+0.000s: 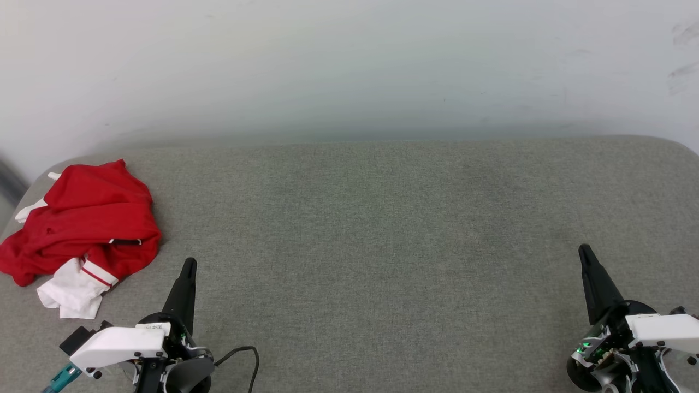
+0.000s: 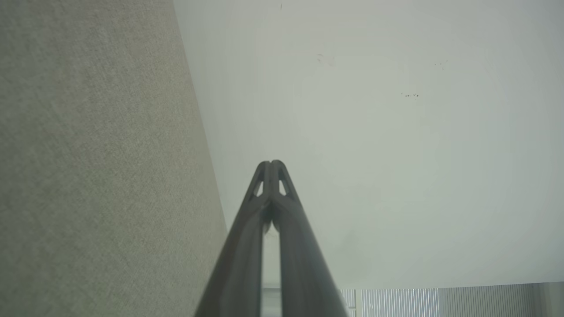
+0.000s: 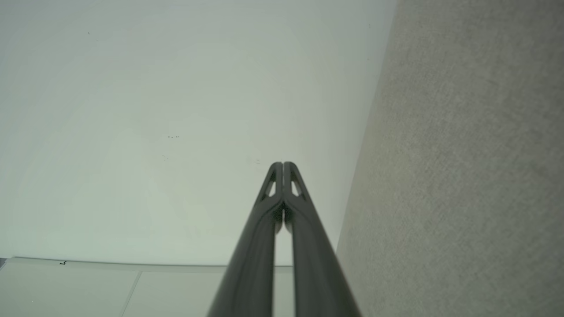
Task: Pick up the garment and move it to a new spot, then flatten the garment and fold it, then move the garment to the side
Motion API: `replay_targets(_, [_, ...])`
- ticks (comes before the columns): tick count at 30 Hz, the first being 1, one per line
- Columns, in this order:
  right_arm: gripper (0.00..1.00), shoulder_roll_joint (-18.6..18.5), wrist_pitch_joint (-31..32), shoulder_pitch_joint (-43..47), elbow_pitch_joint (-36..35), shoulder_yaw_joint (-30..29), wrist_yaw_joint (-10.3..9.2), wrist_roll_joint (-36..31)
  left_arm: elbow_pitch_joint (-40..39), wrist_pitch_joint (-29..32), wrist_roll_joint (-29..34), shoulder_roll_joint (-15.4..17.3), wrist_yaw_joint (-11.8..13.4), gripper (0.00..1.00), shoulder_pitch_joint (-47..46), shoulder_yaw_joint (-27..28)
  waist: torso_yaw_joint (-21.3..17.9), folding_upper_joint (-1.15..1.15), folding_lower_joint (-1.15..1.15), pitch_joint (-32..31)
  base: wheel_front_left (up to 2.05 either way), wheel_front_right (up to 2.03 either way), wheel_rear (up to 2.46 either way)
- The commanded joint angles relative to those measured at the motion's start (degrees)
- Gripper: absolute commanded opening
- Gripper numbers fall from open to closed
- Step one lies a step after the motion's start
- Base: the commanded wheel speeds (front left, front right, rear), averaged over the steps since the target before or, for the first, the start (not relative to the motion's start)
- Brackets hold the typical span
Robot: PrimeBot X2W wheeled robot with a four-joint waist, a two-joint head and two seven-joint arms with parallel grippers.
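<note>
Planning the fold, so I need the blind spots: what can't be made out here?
- garment, head view: crumpled; its own folds hide any lettering and its full outline.
- left gripper and right gripper, head view: wrists cut off by the bottom edge.
- cable, head view: far end leaves the bottom edge.

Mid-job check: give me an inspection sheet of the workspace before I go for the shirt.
Surface: grey fabric surface, flat, bare across the middle and right.
Job's things: garment, red with a white sleeve, crumpled in a heap at the left edge.
Clutter: nothing seen.
Grippers: left gripper and right gripper both shut and empty, at the near side; the left is nearer the garment but not touching it.
Cables: black cable loops beside the left wrist.
Surroundings: pale wall behind, with faint scuffs at the upper right.
</note>
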Motion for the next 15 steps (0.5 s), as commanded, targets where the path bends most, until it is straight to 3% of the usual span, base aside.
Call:
replay_targets(1, [0.0,0.3,0.0,-0.6,0.1,0.0,0.0,0.2,0.0,0.0,0.1,-0.1,-0.2,0.0,-0.5,0.1,0.0,0.0,0.0,0.0,0.0,0.0,0.0])
replay_targets(15, [0.0,0.3,0.0,-0.6,0.1,0.0,0.0,0.2,0.0,0.0,0.1,-0.1,-0.2,0.0,-0.5,0.1,0.0,0.0,0.0,0.0,0.0,0.0,0.0])
